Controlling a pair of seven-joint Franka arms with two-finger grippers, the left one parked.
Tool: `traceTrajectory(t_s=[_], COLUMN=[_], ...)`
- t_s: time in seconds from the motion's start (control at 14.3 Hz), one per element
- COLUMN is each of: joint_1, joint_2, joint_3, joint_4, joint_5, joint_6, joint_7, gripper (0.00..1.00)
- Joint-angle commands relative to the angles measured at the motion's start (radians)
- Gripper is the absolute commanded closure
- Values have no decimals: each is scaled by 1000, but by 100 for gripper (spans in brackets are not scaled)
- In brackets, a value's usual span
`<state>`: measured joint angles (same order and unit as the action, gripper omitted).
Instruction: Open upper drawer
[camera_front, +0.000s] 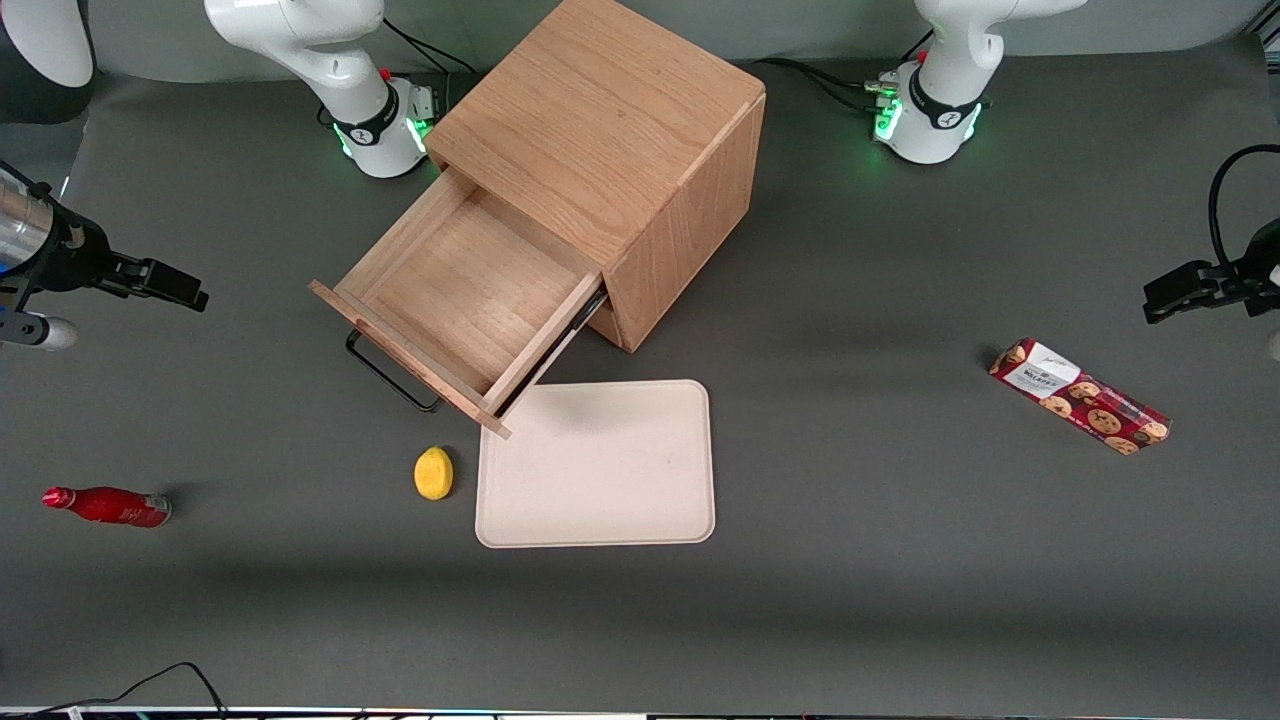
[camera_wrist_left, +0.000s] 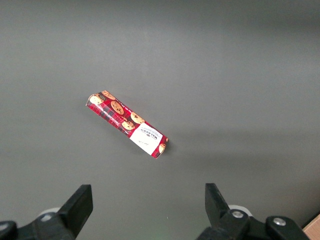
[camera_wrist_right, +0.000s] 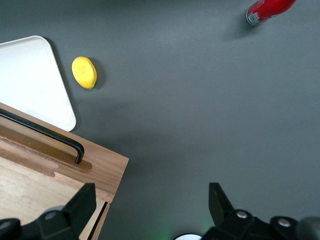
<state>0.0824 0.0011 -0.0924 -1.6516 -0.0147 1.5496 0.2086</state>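
Note:
The wooden cabinet (camera_front: 610, 150) stands at the middle of the table. Its upper drawer (camera_front: 470, 295) is pulled well out, and its wooden inside holds nothing. The thin black bar handle (camera_front: 385, 375) sits on the drawer's front panel and also shows in the right wrist view as handle (camera_wrist_right: 45, 132) on the drawer front (camera_wrist_right: 102, 162). The lower drawer is hidden beneath it. My gripper (camera_front: 185, 290) hangs above the table toward the working arm's end, clear of the drawer. It (camera_wrist_right: 150, 200) is open with only bare table between its fingers.
A yellow lemon (camera_front: 433, 472) (camera_wrist_right: 84, 72) lies beside a white tray (camera_front: 597, 462) (camera_wrist_right: 30, 80), both nearer the front camera than the drawer. A red bottle (camera_front: 107, 505) (camera_wrist_right: 267, 9) lies toward the working arm's end. A cookie box (camera_front: 1080, 395) (camera_wrist_left: 127, 124) lies toward the parked arm's end.

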Motion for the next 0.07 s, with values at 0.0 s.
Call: traceTrajectory(t_s=[0.0], joint_1=[5], joint_2=[14], joint_3=[0], joint_4=[38], joint_5=[-27], joint_6=[-13], joint_7=[-8], gripper=[0])
